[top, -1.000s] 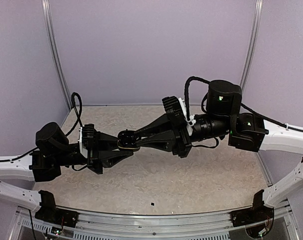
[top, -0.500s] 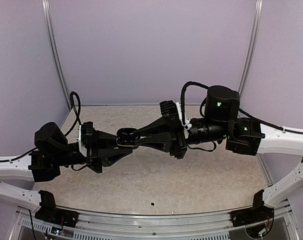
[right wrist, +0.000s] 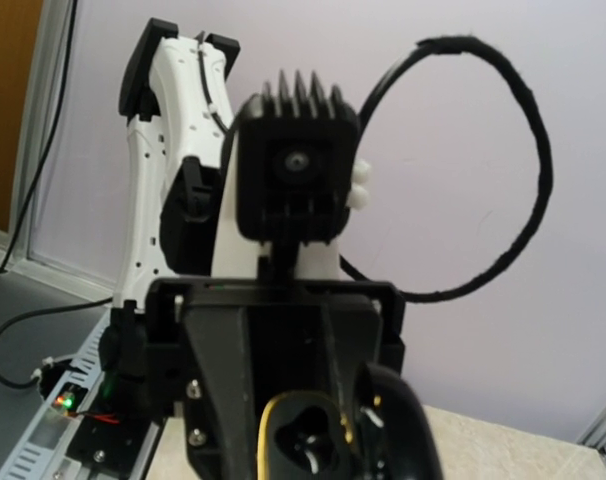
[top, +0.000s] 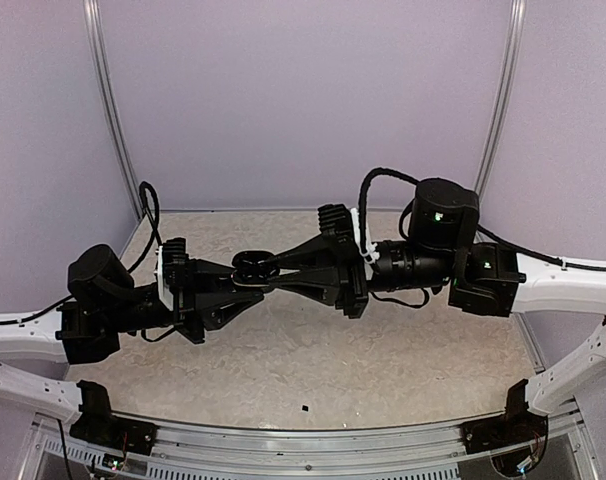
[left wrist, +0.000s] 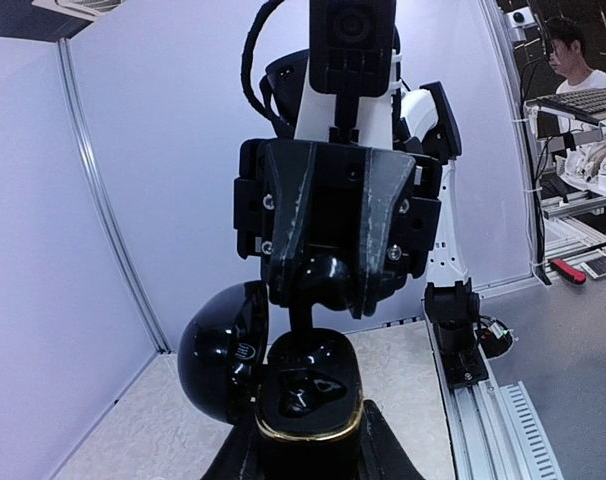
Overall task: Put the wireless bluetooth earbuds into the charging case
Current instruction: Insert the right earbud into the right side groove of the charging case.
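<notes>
Drifted farther back, our left gripper [top: 245,287] clamps the glossy black gold-rimmed charging case [left wrist: 308,415]; we should lower the tiny glossy black earbud [left wrist: 323,278], pinched by the right gripper [top: 271,271], squarely in.

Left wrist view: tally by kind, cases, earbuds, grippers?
charging case: 1, black, lid open, held by left gripper
earbud: 1, black, pinched in right gripper
grippers: 2
Total: 4. Whether another bud sits inside the case is unclear.

Illegible mark on charging case [left wrist: 308,392]
</notes>
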